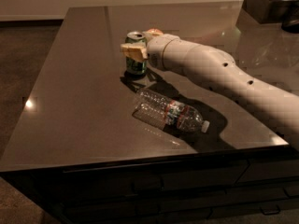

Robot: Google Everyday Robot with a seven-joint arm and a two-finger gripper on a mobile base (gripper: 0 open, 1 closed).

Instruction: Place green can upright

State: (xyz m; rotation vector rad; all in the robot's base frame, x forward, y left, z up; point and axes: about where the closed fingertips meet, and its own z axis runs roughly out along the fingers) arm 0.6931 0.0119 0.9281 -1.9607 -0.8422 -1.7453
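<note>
— So, where is the green can (pixel 135 64)?
— Flanked near its top by the open gripper (pixel 139 41), standing upright on the table (pixel 70 101).
— Why so high?
— Probably to seat its base flat. The water bottle (pixel 168 113) lies nearer the camera than the gripper, apart.

Likely an office kitchenette: a glossy dark counter (pixel 79 83) over drawers (pixel 187 190), bins (pixel 266 6) at 1 o'clock, the gripper (pixel 143 42) at the green can (pixel 136 63) toward 12.

Dim light; gripper (pixel 142 42) at green can (pixel 136 65)
</note>
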